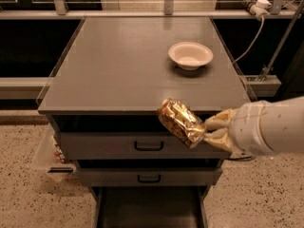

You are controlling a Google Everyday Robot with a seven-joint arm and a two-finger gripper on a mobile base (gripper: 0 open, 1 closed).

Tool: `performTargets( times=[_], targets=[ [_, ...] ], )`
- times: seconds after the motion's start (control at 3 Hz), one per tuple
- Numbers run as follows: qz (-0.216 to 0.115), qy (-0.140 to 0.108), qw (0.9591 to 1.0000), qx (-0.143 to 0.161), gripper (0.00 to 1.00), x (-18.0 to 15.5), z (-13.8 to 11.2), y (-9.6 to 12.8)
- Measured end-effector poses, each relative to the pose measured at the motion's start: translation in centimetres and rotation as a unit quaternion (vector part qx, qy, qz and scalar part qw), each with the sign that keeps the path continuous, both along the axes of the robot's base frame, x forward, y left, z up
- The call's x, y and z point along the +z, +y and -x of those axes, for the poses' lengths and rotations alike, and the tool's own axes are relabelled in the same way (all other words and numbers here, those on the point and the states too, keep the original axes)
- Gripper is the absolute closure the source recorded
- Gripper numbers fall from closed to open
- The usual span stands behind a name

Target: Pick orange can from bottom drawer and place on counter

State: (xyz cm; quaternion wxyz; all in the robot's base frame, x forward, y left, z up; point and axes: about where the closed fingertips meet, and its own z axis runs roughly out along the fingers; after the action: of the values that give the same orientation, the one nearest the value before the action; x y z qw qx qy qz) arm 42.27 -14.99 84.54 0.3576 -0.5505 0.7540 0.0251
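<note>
The orange can point(181, 121) is a shiny orange-gold can held tilted in my gripper point(205, 131), in front of the counter's front edge at the height of the top drawer. My pale fingers point(217, 122) close on its right end, and my white arm comes in from the right. The counter point(128, 65) is a broad grey top just behind and above the can. The bottom drawer point(147, 210) is pulled open below, and its dark floor shows nothing on it.
A white bowl point(190, 55) sits on the counter at the back right. Two upper drawers with black handles point(148, 146) are under the counter. A clear bin point(52, 156) hangs at the cabinet's left side. A cable and a power strip point(254, 4) are at the back right.
</note>
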Motion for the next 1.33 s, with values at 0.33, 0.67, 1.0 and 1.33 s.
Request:
performTargets(
  times=[0.33, 0.67, 1.0, 1.33],
  targets=[
    [0.017, -0.017, 0.9993, 0.030, 1.00, 2.5, -2.8, 0.4],
    [0.017, -0.040, 0.9968, 0.067, 1.00, 6.2, -7.1, 1.2],
    [0.000, -0.043, 0.9942, 0.099, 1.00, 7.5, -11.4, 2.6],
    [-0.035, -0.032, 0.9917, 0.119, 1.00, 6.2, -15.0, 3.8]
  ],
)
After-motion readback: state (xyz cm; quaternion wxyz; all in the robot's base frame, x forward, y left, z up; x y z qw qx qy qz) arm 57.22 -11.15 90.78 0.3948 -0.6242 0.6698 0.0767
